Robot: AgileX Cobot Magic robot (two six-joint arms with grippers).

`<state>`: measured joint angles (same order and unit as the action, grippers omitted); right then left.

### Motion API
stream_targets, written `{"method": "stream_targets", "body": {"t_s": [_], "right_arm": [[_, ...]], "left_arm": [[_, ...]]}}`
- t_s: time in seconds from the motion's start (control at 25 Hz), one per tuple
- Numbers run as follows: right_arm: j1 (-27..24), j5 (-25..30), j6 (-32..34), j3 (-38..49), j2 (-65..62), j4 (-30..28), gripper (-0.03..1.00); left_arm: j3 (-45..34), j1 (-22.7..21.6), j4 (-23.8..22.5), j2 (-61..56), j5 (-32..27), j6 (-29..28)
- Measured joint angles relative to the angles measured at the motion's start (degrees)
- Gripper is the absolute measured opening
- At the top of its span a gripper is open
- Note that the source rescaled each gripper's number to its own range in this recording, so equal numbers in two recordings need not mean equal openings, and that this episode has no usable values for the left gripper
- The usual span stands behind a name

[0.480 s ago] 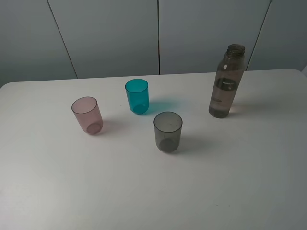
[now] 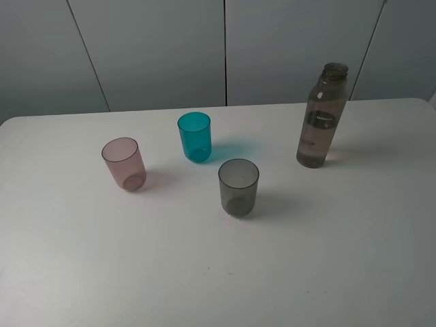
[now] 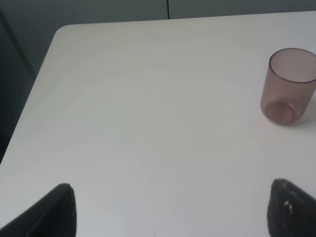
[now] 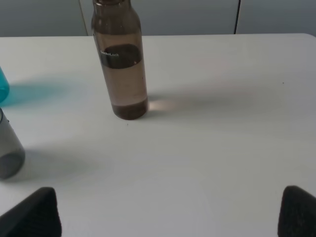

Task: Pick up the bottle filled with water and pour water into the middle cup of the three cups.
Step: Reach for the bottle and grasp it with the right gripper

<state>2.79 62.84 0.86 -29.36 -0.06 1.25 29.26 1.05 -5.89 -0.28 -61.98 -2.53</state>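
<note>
Even, soft light casts faint shadows rightward.

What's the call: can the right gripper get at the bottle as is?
Probably yes. The right gripper is open and faces the upright bottle, with only bare table between them. The grey cup stands off to the side, clear of that path.

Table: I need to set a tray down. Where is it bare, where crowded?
Bare: the near half of the table, in front of the grey cup, and its left end beyond the pink cup. Crowded: mid-table, the teal cup between those two, the bottle to their right.
</note>
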Motion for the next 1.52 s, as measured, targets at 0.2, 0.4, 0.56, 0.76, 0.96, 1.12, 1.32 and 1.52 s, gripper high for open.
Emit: {"method": "stream_targets", "body": {"t_s": [0.2,0.4,0.56,0.76,0.96,1.12,1.32,1.52], "right_arm": [[0.0,0.2,-0.1,0.0,0.0,-0.4,0.84],[0.0,1.4,-0.1,-1.7,0.0,-1.7,0.84],[0.0,2.8,0.1,-5.0,-0.1,-2.1,0.84],[0.0,5.9,0.1,-10.5,7.0,-3.7,0.84],[0.0,6.3,-0.3,-17.1,19.7,-4.1,0.84],[0.0,6.1,-0.3,-22.7,31.6,-3.6,0.84],[0.0,4.4,-0.9,-28.2,45.6,-0.6,0.84],[0.0,0.6,-2.5,-31.9,56.3,3.3,0.84]], "left_arm": [[0.0,0.0,0.0,0.0,0.0,0.0],[0.0,0.0,0.0,0.0,0.0,0.0],[0.0,0.0,0.0,0.0,0.0,0.0],[0.0,0.0,0.0,0.0,0.0,0.0],[0.0,0.0,0.0,0.0,0.0,0.0],[0.0,0.0,0.0,0.0,0.0,0.0],[0.0,0.0,0.0,0.0,0.0,0.0],[0.0,0.0,0.0,0.0,0.0,0.0]]}}
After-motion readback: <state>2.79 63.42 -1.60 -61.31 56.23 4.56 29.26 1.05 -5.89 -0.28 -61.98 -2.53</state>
